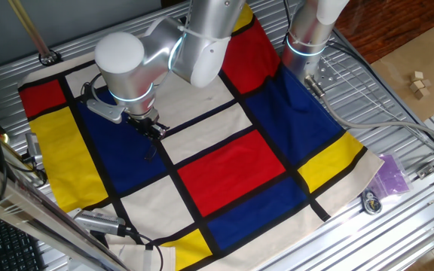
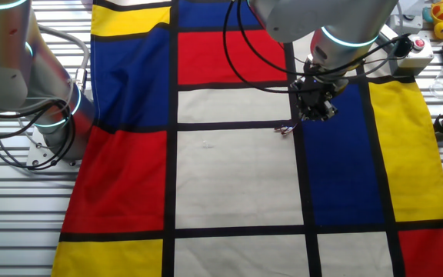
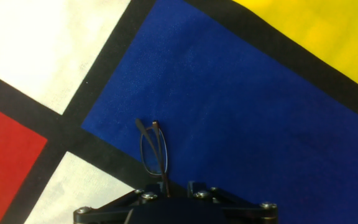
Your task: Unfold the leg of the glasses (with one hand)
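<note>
The glasses (image 3: pixel 153 150) are a tiny dark wire pair held in my gripper above the blue square of the cloth, close to a black grid line. One thin leg (image 3: pixel 165 179) runs back from the lenses into the gap between my fingers. My gripper (image 3: pixel 175 185) is low over the cloth, its jaws closed on the leg. In one fixed view the gripper (image 1: pixel 151 128) hangs over the blue square. In the other fixed view the glasses (image 2: pixel 285 129) hang just left of the gripper (image 2: pixel 314 112).
The checked cloth (image 1: pixel 232 169) of red, blue, yellow and white squares covers the metal table. A second arm's base (image 1: pixel 307 38) stands at the cloth's far edge. A purple item (image 1: pixel 390 175) and a tool (image 1: pixel 100 223) lie off the cloth.
</note>
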